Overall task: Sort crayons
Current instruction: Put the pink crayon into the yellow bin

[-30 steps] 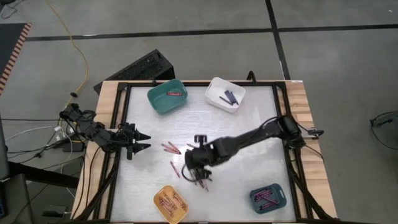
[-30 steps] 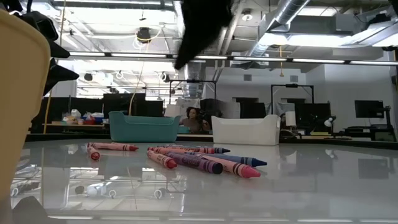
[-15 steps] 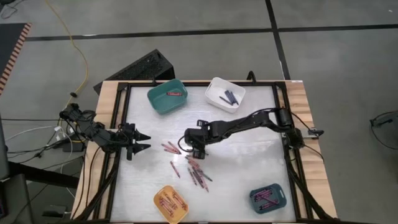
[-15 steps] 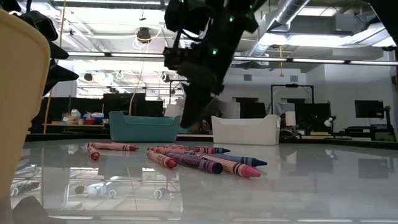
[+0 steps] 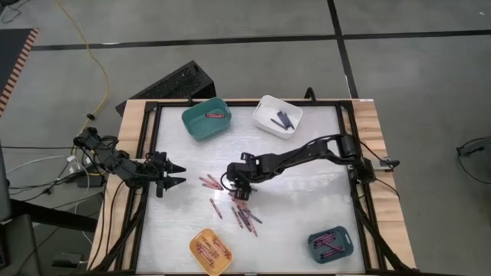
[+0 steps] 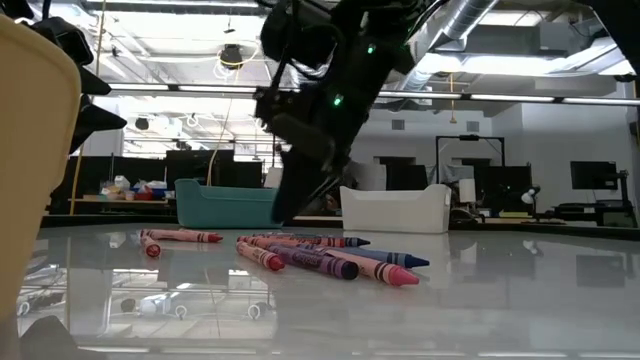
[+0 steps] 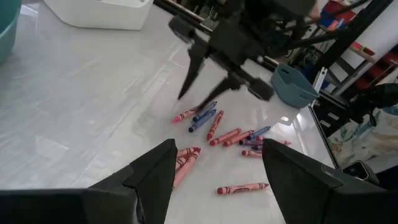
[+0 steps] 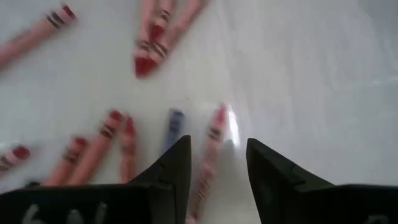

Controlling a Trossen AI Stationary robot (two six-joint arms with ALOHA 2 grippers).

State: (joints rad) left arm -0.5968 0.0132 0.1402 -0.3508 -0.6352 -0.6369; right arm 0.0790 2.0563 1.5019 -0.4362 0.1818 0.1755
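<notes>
Loose crayons [image 5: 244, 215] lie flat on the white table in a cluster near the middle, red, pink and dark blue, with a few red ones [image 5: 211, 182] to their left. My right gripper [image 5: 236, 188] hangs open just above the cluster's far end, pointing steeply down. In the right wrist view its fingers [image 8: 217, 142] stand on either side of a pink crayon [image 8: 211, 149] without touching it. The left wrist view shows that gripper [image 7: 199, 94] spread above the crayons [image 7: 214, 127]. My left gripper [image 5: 173, 175] waits open at the table's left edge.
Four bins stand around the table: teal [image 5: 193, 123] at far left holding a red crayon, white [image 5: 265, 107] at far middle with dark blue ones, yellow [image 5: 201, 239] at near middle and blue-grey [image 5: 316, 239] at near right, both with crayons. Black rails [image 5: 150, 153] frame the table.
My right gripper has come down from well above the table to just over the crayons, shifting a little toward the table's far edge. The crayons have not moved.
</notes>
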